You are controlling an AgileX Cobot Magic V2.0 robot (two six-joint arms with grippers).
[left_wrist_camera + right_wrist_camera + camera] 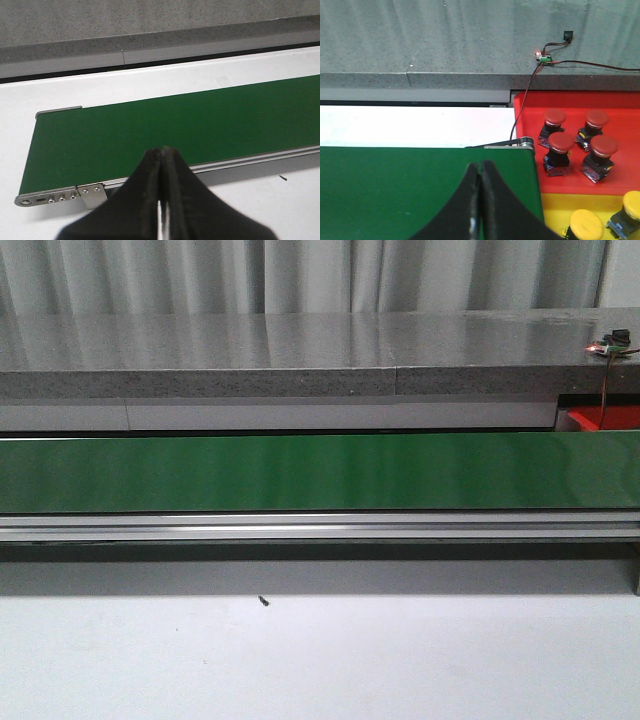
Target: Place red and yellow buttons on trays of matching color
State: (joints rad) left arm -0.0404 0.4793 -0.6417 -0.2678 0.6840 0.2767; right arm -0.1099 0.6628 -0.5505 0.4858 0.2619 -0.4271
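While both grippers, left [161, 200] and right [480, 200], sit closed and empty, the red tray [620, 107] lies nearer the right.

- Left gripper [161, 200]: matte black fingers, broad at the base and tapering to narrow tips.
- Right gripper [480, 200]: the same black tapered fingers, slightly scuffed.

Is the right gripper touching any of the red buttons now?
Apart. In the right wrist view the shut right gripper is over the green belt, and the red buttons stand in the red tray.
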